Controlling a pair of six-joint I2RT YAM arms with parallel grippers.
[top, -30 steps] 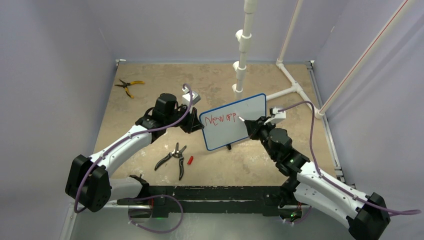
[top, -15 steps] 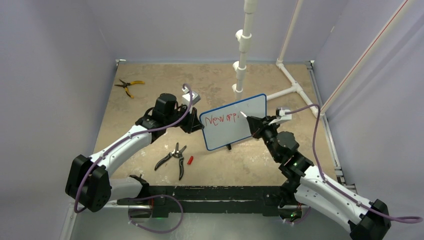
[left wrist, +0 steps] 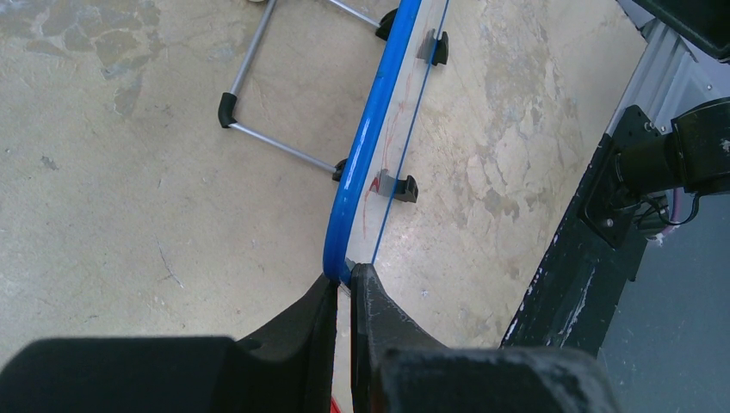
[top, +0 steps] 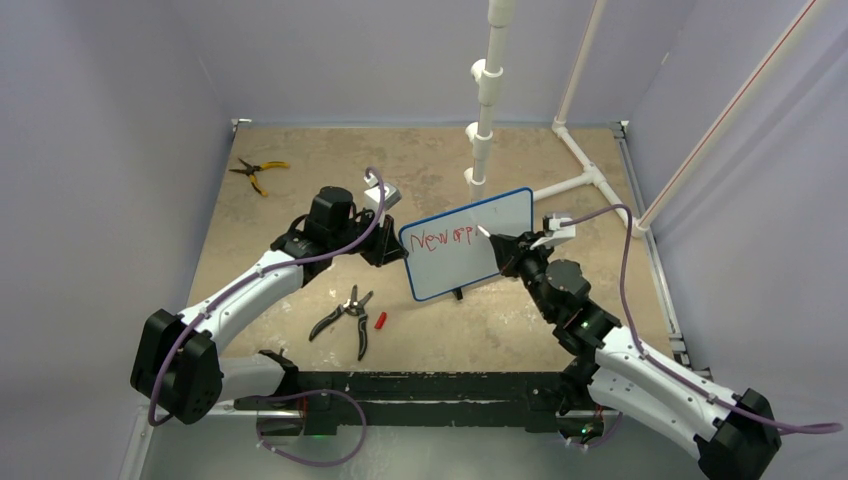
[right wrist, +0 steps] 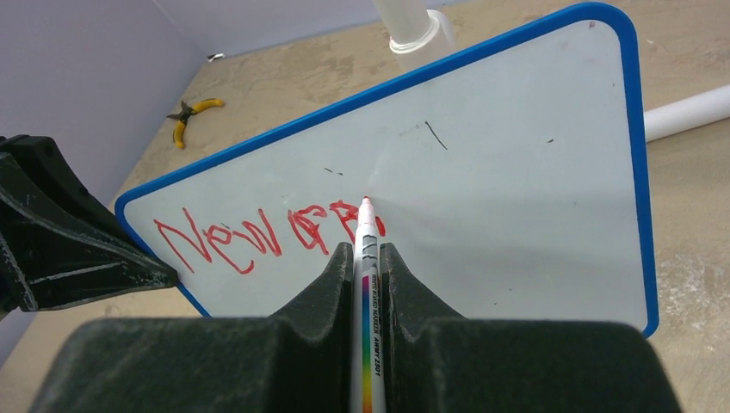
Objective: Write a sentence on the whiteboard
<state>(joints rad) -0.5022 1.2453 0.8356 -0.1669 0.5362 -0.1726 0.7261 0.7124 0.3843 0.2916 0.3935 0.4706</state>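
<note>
The right claw [right wrist: 361,251] is clenched on a slim white marker pen [right wrist: 365,225] with a rainbow stripe down its barrel. The pen runs straight out between the two black fingers. Just ahead of this claw, the red tip rests against the whiteboard [right wrist: 525,163], a small glossy white panel in a thin blue rounded frame. The tip sits at the end of the sentence [right wrist: 250,239], thin red handwriting in a single row. It reads "New" and then a few scrawled letters that I cannot make out. The lettering trails away to the claw's left, toward the board edge held by the other arm.

The left claw [left wrist: 343,277] is pinched shut on that edge, with one dark finger on each side of the blue frame. From there the board runs away edge-on, upright on small black feet.

In the overhead view the whiteboard [top: 470,262] stands between the left claw [top: 392,248] and the right claw [top: 503,252], on a sandy stone-patterned table [top: 300,200]. Nearer the arm bases than the left claw lie black-handled cutters [top: 345,315] with a small red cap [top: 380,320] just beside them. Yellow-handled pliers [top: 258,170] lie well off to the left claw's outer side. A white plastic pipe [top: 485,100] rises beyond the board.
</note>
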